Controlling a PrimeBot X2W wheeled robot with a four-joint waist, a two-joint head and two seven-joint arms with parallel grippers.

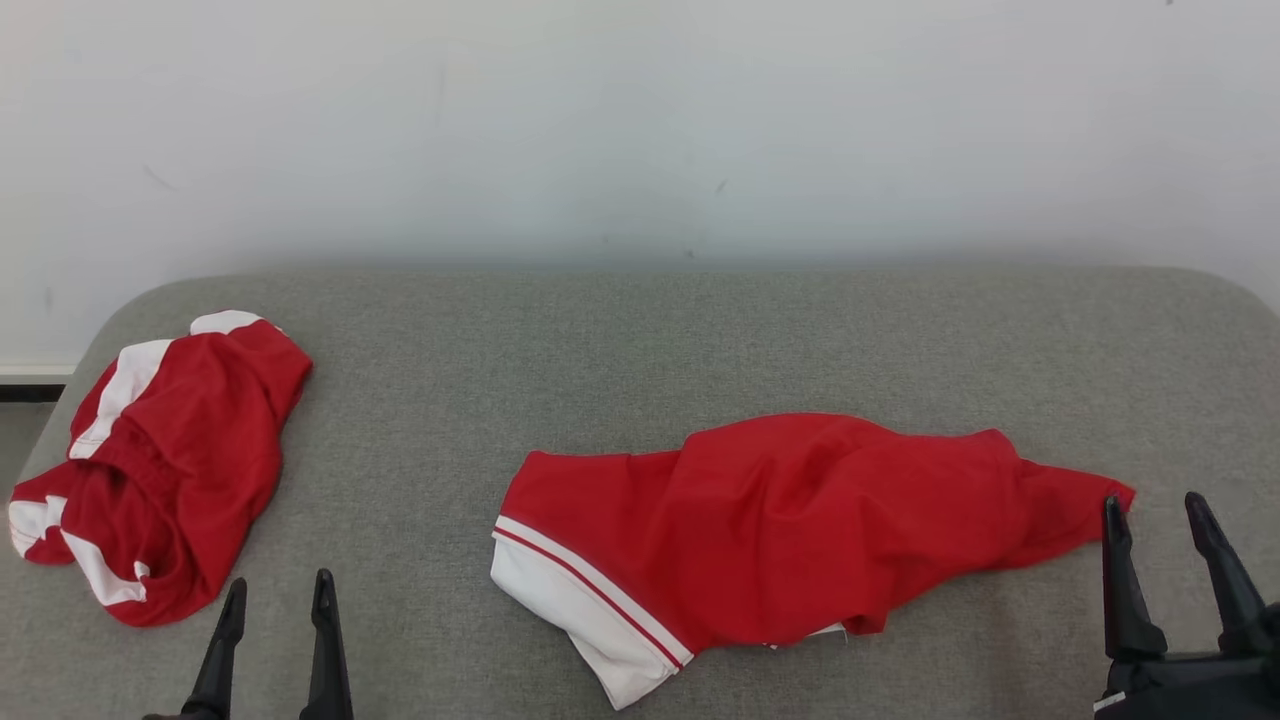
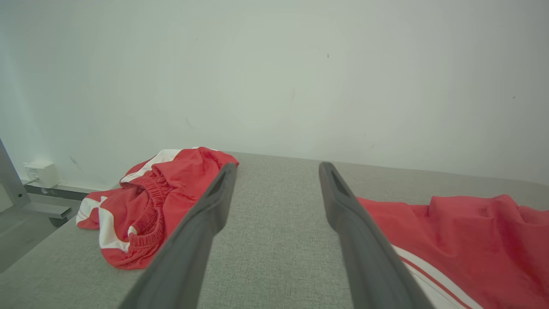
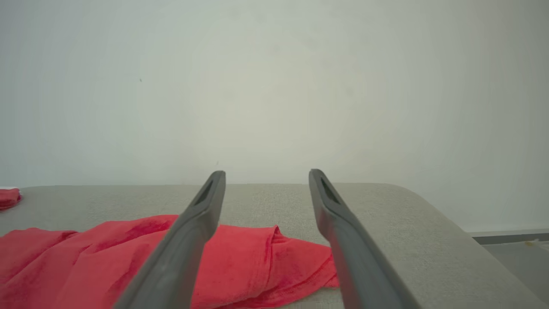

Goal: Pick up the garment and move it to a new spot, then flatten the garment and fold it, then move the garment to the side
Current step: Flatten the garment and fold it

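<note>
At the near edge of the head view we see the left hand [image 1: 280, 582] and the right hand [image 1: 1152, 500]. Each has two long, dark, tapered fingers held apart with nothing between them, and the arms behind them are cut off by the frame.

The bench [image 1: 640, 350] is covered in a grey, coarse-woven fabric and has rounded corners. The garment [image 1: 800, 520] lies on it right of centre. It is a thin red cloth, rumpled into soft folds, and its near left end carries a broad white band edged with a narrow red stripe. Its pointed right end sits at the fingertips of the right hand; we cannot tell whether they touch.

In the right wrist view that end of the garment [image 3: 257, 257] lies below the open fingers of the right hand [image 3: 267, 172].

To the far left, well apart from it, a second garment [image 1: 190, 450] lies bunched. It is red with white panels and has a gathered elastic waist, which shows in the left wrist view [image 2: 171, 189] beside the left hand [image 2: 279, 165]. How it is folded is hard to make out.

A plain pale wall [image 1: 640, 120] rises behind the bench.
</note>
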